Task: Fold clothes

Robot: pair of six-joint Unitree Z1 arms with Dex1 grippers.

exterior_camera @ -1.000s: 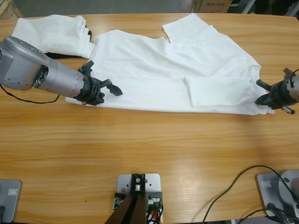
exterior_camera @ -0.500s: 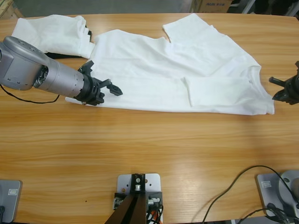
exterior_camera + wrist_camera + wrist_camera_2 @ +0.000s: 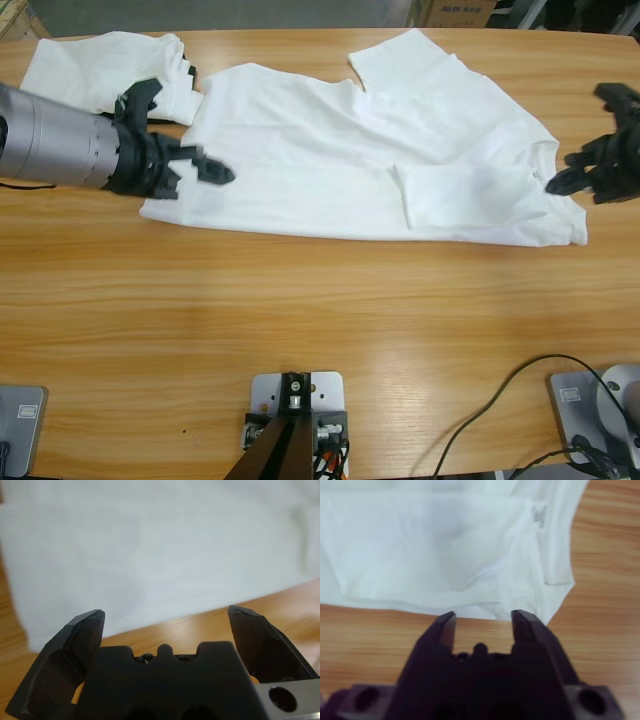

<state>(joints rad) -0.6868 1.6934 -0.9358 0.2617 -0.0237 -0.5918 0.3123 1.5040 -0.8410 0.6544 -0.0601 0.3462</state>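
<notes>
The white T-shirt (image 3: 360, 160) lies spread across the far half of the worktop (image 3: 300, 320), partly folded over itself, its long axis running straight from one set of fingers to the other. That is the relation that matters here: the cloth sits between the two arms, each one stationed at an end. The left gripper (image 3: 205, 166) comes in over the shirt's end on its side, fingers spread wide and empty; in the left wrist view (image 3: 165, 617) the white fabric fills the space just ahead of the tips, its edge running across in front of them with bare wood showing between. The right gripper (image 3: 575, 170) hangs at the opposite end, just off the neck-end corner; in the right wrist view (image 3: 482, 617) its fingers stand parted, narrower than the left pair, nothing between them, and the shirt's edge lies right at the tips, the neck label (image 3: 539, 514) further ahead and off to one side. Neither arm looks clearly nearer; I'd judge both are a short reach from their own end. Count: two arms, one spread white T-shirt, and one other bundle of white cloth (image 3: 105, 70) beyond the left fingers, off the shirt's end, with something dark (image 3: 195, 72) peeking from under it.
</notes>
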